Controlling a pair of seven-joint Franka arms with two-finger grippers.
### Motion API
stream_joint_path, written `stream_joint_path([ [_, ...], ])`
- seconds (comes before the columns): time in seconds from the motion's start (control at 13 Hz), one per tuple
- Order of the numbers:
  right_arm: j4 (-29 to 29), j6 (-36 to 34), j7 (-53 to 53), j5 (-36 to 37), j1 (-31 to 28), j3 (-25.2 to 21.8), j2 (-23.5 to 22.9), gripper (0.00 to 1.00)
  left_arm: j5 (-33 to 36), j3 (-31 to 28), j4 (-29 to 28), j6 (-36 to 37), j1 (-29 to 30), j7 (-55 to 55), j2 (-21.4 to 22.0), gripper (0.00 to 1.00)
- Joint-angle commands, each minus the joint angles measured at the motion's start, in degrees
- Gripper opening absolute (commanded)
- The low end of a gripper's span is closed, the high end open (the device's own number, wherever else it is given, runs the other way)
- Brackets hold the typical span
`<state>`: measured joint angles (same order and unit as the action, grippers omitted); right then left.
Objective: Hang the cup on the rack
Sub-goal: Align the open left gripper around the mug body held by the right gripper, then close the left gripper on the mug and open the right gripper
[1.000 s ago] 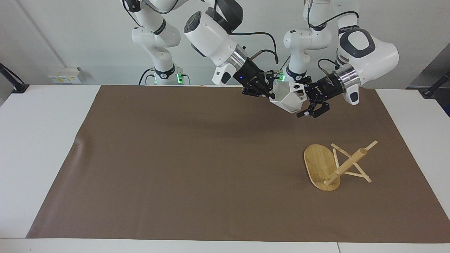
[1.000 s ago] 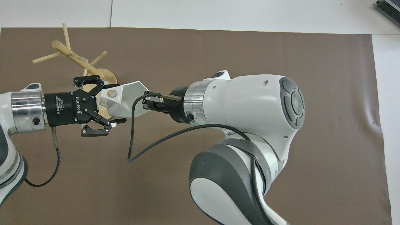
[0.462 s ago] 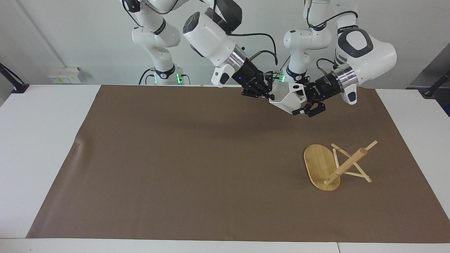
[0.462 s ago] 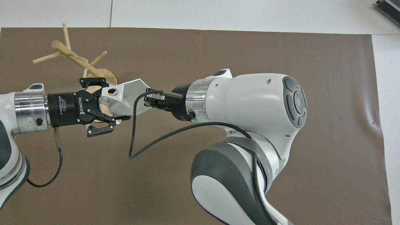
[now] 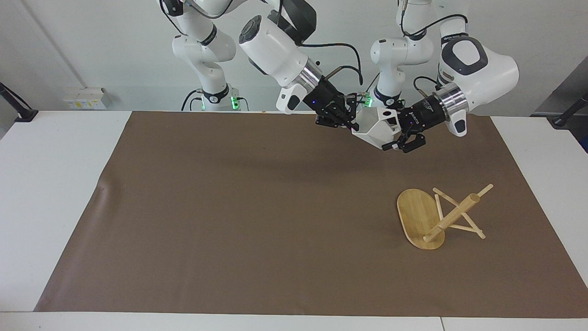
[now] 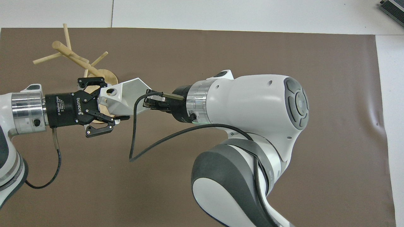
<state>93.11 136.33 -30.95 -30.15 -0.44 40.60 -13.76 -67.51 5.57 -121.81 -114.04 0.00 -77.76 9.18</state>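
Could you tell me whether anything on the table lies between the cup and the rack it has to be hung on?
Nothing visible does. The cup is up in the air between the left gripper, shut on its handle end, and the right gripper at its rim end. Only bare brown mat separates it from the rack, which stands toward the left arm's end.

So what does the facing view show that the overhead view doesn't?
Only the facing view shows the cup raised above the brown mat, the arms' bases, the wall, and the rack in full. Only the overhead view shows the left gripper closed on the cup's handle end, with the rack's base partly covered. Both show the cup between the left gripper and the right gripper, and the rack standing upright.
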Motion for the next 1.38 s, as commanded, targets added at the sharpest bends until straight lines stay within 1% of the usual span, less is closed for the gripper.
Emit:
stream_joint_path([
  [0.0,-0.4,-0.1,-0.3,-0.8,-0.5,0.9,-0.5,0.55,0.1,0.0,-0.8,0.1,1.1,-0.3,1.1,0.0],
  [0.08,-0.4,-0.1,-0.3,-0.8,-0.5,0.9,-0.5,0.6,0.3,-0.1,-0.8,0.0,1.1,-0.5,1.1,0.0],
  [0.15,-0.4,-0.2,-0.3,-0.8,-0.5,0.9,-0.5,0.77,1.1,0.0,-1.0,-0.1,1.5,-0.7,1.1,0.0],
  [0.23,-0.4,-0.2,-0.3,-0.6,-0.5,0.9,-0.5,0.82,2.4,-0.1,-1.7,-0.1,1.6,-1.3,1.4,0.0],
  [0.38,-0.4,-0.3,-0.3,-0.3,-0.6,0.9,-0.5,0.83,6.0,0.0,-2.3,-0.4,3.0,-2.9,1.5,0.0],
  [0.46,-0.4,-0.3,-0.3,-0.3,-0.6,0.9,-0.5,0.96,6.6,0.0,-2.5,-0.7,3.1,-3.8,1.5,0.0],
  [0.54,-0.4,-0.3,-0.3,-0.4,-0.6,0.8,-0.5,1.0,7.2,0.0,-3.0,-2.3,3.2,-5.8,1.0,0.0],
  [0.69,-0.4,-0.4,-0.3,-0.4,-0.7,0.8,-0.5,1.0,7.4,0.1,-4.2,-7.5,2.3,-10.2,0.5,0.0],
  [0.92,-0.4,-0.4,-0.3,-0.3,-0.7,0.6,-0.4,1.0,7.4,0.4,-4.3,-14.6,1.7,-17.7,-0.4,0.0],
  [1.0,-0.4,-0.4,-0.3,0.0,-0.7,0.4,-0.2,1.0,7.4,0.4,-4.7,-18.8,-0.4,-20.1,-0.6,0.0],
  [1.08,-0.4,-0.4,0.3,0.5,-0.7,0.1,0.1,1.0,7.4,0.4,-5.5,-21.4,-1.6,-20.7,-0.7,0.0],
  [1.15,-0.3,-0.4,2.5,2.7,-0.8,-0.1,0.3,1.0,7.4,0.4,-6.1,-21.9,-1.7,-20.9,-0.7,0.0],
  [1.23,-0.1,-0.5,5.0,6.8,-1.0,-0.3,0.3,1.0,7.5,0.5,-6.1,-24.0,-2.3,-22.2,-1.4,0.0],
  [1.31,-0.1,-0.5,6.1,10.4,-1.1,-1.4,0.5,1.0,7.4,0.5,-6.1,-28.0,-4.2,-23.8,-2.3,0.0],
])
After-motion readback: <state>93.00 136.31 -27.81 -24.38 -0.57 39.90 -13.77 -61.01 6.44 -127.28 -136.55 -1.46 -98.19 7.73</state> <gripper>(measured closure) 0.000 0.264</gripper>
